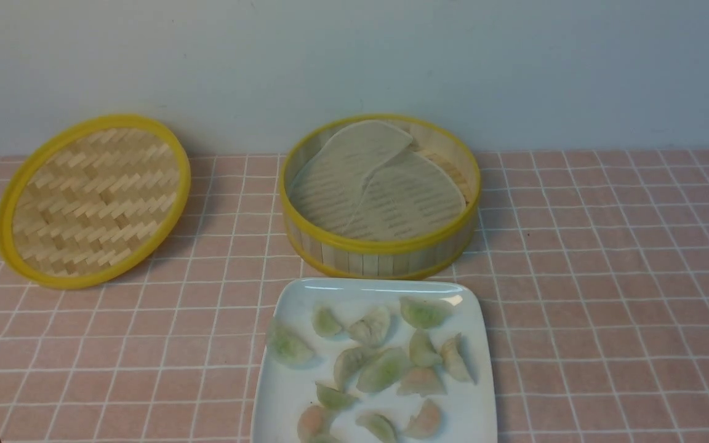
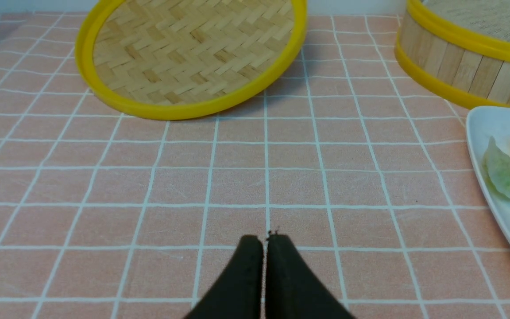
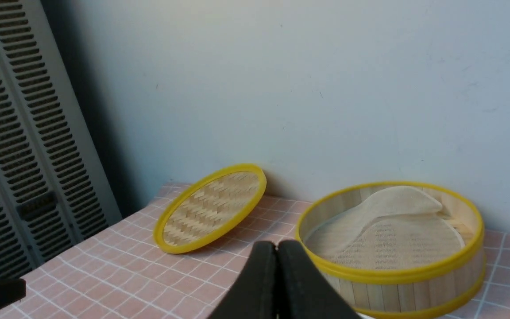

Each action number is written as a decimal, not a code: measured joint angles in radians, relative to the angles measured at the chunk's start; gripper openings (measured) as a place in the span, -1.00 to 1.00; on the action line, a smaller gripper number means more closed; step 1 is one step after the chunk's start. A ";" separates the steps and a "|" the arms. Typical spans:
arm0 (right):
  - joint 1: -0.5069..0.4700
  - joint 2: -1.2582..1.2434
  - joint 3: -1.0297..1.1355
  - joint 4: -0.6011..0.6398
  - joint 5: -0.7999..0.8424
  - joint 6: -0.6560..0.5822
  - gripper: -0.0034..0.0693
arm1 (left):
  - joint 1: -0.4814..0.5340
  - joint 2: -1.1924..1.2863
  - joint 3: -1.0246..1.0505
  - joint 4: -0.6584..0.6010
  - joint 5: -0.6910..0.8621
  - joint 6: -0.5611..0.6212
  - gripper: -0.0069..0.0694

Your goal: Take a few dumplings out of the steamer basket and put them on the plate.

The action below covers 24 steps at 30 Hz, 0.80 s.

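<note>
Dumplings [image 1: 384,369], pale green and pinkish, lie scattered over the plate [image 1: 280,394], which sits nearest you at the centre of the tabletop [image 1: 607,295]; its near edge runs out of the front view. Just behind it, rim close to wall, stands the steamer basket [image 1: 379,261]. It shows only its curled liner sheets [image 1: 385,197] and no dumpling, though a little of the floor under the lifted sheet is hidden. The transfer step therefore reads as complete, and the next move calls for no further pick, only for keeping both arms withdrawn. The left tool [image 2: 264,241] is clenched on nothing, low over bare tabletop between the plate and the woven lid [image 1: 93,200]. The right tool [image 3: 277,248] is likewise clenched and empty, raised and facing the basket. Note the edges: the plate's raised rim, the basket's upright wall, and the lid, tilted with its far rim up near the back wall [image 1: 354,61]. Open room lies on the robot's right of the plate and between lid and plate.
</note>
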 joint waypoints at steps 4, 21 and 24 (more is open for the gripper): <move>0.000 -0.001 0.000 0.007 -0.007 0.000 -0.95 | 0.000 0.000 0.000 0.000 0.000 0.000 -0.83; -0.437 -0.044 0.209 -0.148 -0.020 0.000 -0.95 | 0.000 0.000 0.000 0.000 0.000 0.000 -0.83; -0.519 -0.087 0.307 -0.177 -0.020 0.000 -0.95 | 0.000 0.000 0.000 0.000 0.000 0.000 -0.83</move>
